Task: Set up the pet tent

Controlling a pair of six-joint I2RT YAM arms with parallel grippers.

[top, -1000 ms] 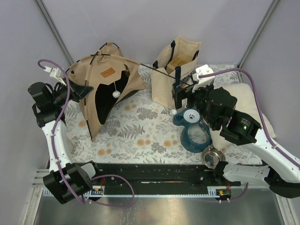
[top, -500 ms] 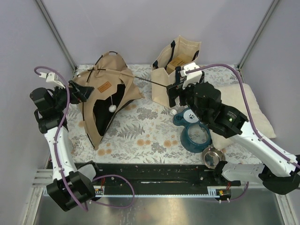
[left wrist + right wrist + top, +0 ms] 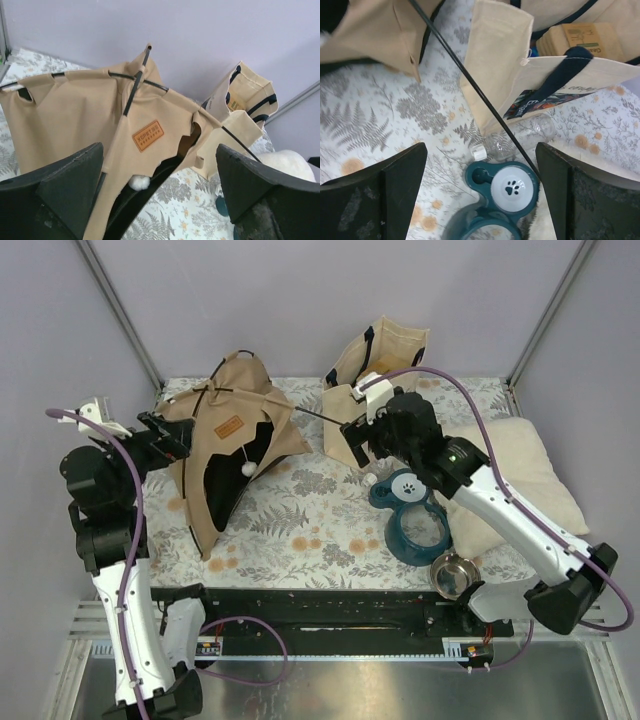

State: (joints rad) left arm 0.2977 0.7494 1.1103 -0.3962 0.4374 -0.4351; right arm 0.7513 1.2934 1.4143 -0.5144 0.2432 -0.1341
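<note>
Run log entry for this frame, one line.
pet tent: partly up, one pole jutting toward tote bag | left hand: open at tent's left side | right hand: open over pole, no grip

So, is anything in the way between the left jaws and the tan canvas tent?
Nothing visible. The left jaws stand open close to the tan canvas pet tent with thin black poles, which fills the view straight ahead of them. The cream tote bag with navy handles sits beyond the tent, on its far side.
</note>
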